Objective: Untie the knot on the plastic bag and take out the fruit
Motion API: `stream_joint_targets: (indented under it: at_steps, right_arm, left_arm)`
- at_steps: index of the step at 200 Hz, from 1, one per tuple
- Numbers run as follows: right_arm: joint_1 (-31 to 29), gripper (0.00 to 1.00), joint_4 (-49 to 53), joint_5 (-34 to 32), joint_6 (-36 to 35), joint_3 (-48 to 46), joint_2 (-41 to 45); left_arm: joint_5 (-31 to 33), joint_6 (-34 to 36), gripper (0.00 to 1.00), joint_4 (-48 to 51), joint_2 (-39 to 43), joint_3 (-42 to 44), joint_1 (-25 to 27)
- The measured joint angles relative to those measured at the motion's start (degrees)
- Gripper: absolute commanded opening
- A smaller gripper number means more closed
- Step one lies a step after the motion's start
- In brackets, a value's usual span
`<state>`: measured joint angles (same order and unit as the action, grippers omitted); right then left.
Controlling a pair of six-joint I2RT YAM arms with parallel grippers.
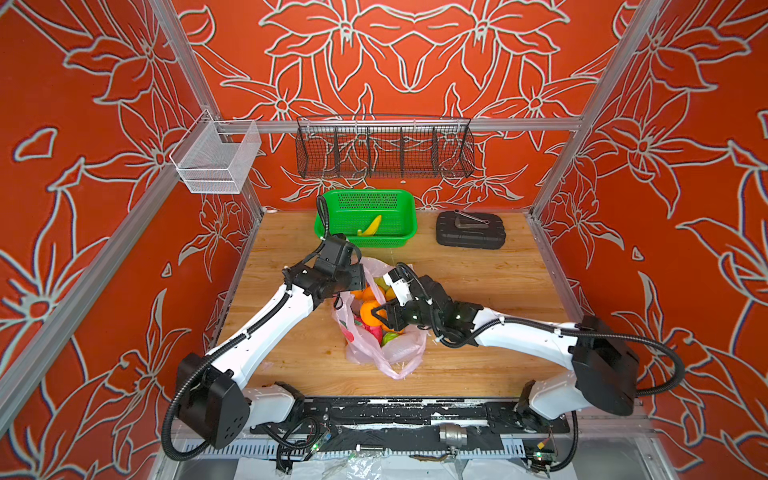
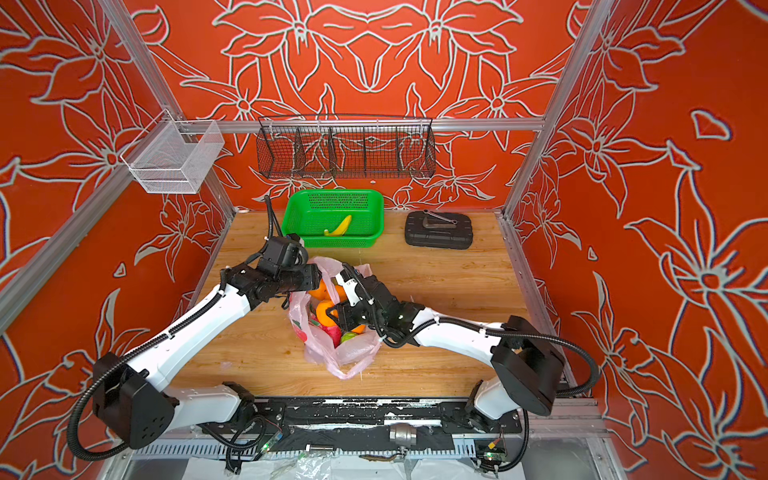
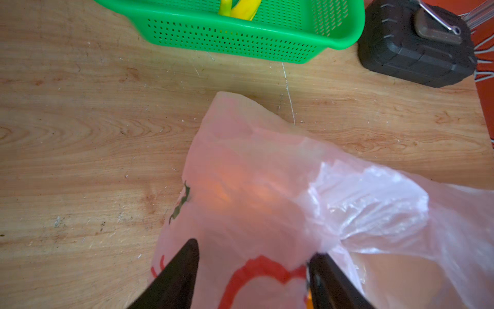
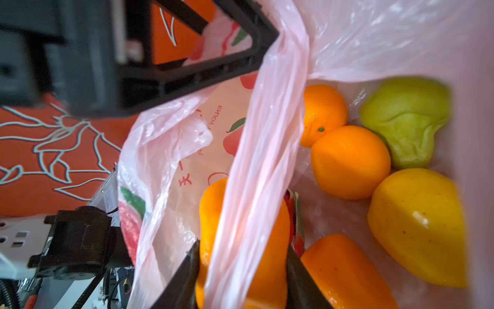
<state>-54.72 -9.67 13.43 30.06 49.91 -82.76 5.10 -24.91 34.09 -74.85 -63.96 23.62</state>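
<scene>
Right hand (image 4: pixel 243 244) grips an orange (image 4: pixel 209 214) — seemingly — inside the plastic bag (image 4: pixel 267 133); left hand (image 3: pixel 256 248) unclear.

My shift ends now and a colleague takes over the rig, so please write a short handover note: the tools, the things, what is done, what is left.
Left tool: jaws apart around the edge of the plastic bag, not clamped.
Right tool: inside the bag, seemingly closed on an orange; a strip of the bag lies across it.
Things: the bag lies on the table, mouth open; other oranges, a pear and a yellow fruit are inside. The green basket behind it holds a banana.
Done: no knot shows.
Left: free the orange from the strip, then take out the rest.
</scene>
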Motion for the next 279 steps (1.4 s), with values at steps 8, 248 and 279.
stream_joint_targets:
  at_steps: [8,248,279]
  right_arm:
    - [0.0,0.43,0.0,0.39,-0.13,-0.76,1.7]
    - [0.76,0.46,10.21,4.44,-5.88,-13.2,18.64]
    - [0.87,0.46,11.1,3.28,-5.84,-13.29,21.4]
  left_arm:
    - [0.07,-0.11,0.64,-0.17,-0.39,0.07,-0.09]
    - [2.43,-1.81,0.0,-6.99,0.92,5.88,-8.0]
    - [-0.63,-0.92,0.31,-7.06,0.96,5.9,-8.41]
